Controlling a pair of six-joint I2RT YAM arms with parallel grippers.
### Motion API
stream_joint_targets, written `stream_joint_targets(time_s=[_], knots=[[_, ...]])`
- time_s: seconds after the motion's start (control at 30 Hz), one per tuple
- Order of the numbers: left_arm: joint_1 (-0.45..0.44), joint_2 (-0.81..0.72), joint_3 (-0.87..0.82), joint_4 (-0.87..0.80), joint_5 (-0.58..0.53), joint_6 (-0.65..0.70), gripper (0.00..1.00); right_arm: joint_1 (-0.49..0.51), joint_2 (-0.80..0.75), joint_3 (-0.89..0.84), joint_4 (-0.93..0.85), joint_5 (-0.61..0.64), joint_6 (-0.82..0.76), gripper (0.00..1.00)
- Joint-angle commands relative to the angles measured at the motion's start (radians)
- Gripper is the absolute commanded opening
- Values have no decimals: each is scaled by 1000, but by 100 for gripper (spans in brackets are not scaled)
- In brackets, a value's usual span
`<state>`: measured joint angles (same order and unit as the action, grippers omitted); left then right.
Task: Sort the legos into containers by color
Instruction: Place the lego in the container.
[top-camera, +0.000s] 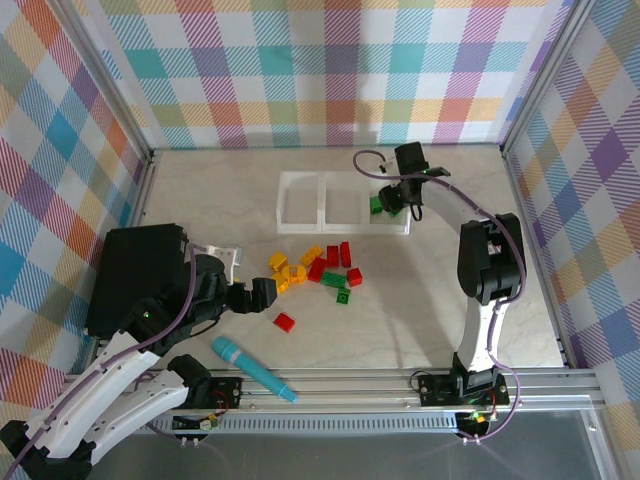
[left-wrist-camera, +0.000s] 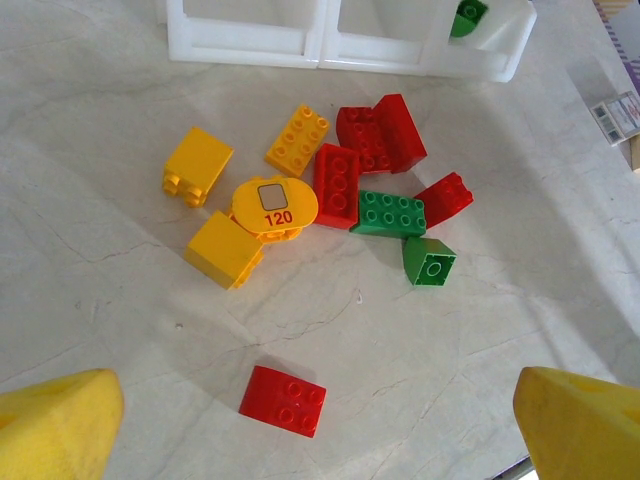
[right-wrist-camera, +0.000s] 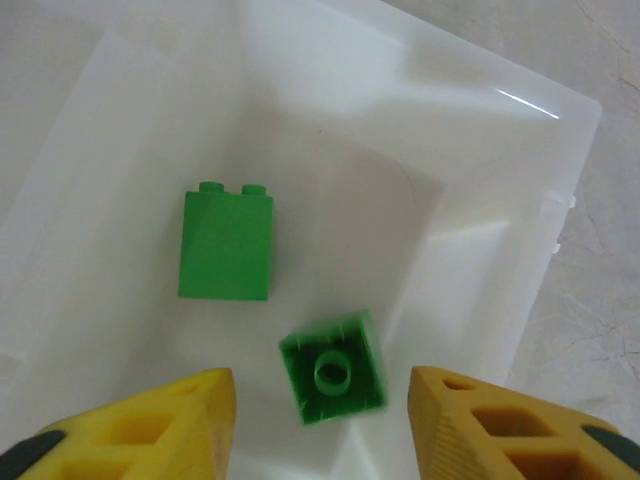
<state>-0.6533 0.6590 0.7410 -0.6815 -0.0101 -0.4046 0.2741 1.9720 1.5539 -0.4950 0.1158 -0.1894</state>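
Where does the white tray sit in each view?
Top external: white tray mid-frame, just beyond the loose pile.
Left wrist: along the top edge, cropped.
Right wrist: seen close up from above, its right-end compartment wall on the right.
Shared landmark: green legos inside that right-end compartment, also visible in top external and left wrist.

legos (left-wrist-camera: 337, 185) scattered (two green in tray (right-wrist-camera: 530, 160))
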Motion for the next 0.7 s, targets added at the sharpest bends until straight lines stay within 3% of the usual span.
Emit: stream_joint_targets(time_s=[0.0,0.13,0.33,0.67], knots=[[-14,0,-1,-7,-8,-10,100,4,-8,-4,7,-17,29,52],[-13,4,1,-11,-9,-10,100,3,-38,1,-19,-10,75,52],[-14,6,1,-11,-10,-10,99,3,-117,-2,-145,10,284,57],[-14,20,-3,1,5,-11,99,54,-348,-291,-150,-168,567,63]])
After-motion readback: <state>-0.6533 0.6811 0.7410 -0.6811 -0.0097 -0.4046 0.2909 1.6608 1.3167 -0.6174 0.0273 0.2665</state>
